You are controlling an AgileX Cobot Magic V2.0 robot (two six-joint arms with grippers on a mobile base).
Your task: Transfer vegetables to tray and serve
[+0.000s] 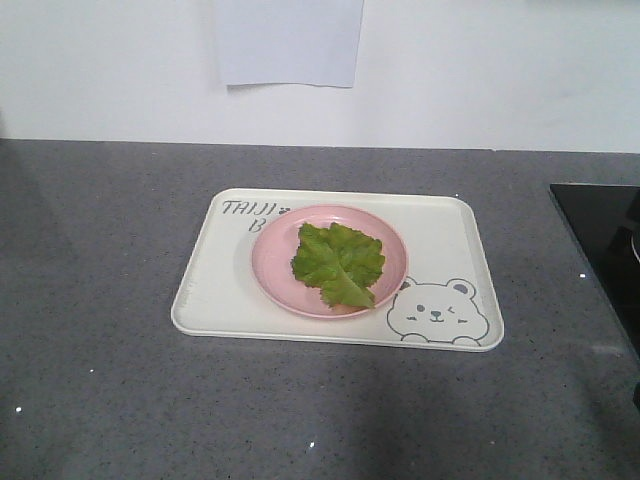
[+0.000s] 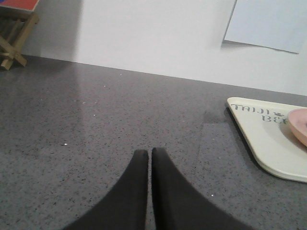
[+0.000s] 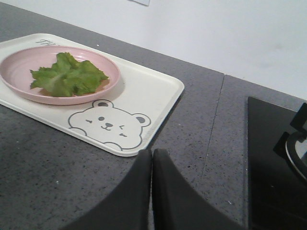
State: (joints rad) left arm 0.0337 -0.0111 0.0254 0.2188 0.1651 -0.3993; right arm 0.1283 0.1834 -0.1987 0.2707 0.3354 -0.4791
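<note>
The lettuce leaves lie flat on the round pink plate, and the plate sits inside the cream tray with the winking bear in its near right corner. So the greens look to be on the tray already, though by way of the plate; what seems left is the serving, which I'd guess means lifting the whole tray.

Both arms hang back from it. The left gripper hovers over bare grey counter with its two dark fingers pressed together and nothing between them. The right gripper is the same — pads together, empty.

What the next move turns on is how the tray lies to each of them. Its long axis runs left to right across the counter, so the two short ends face the two arms, one each. From the left wrist view the tray's left end sits off to the right and a little ahead, well apart from the fingertips. From the right wrist view the bear corner lies just ahead and to the left of the fingers — clearly the nearer of the two (the black hob is on its other side, close by). Either gripper would need to open before it could take the rim.
</note>
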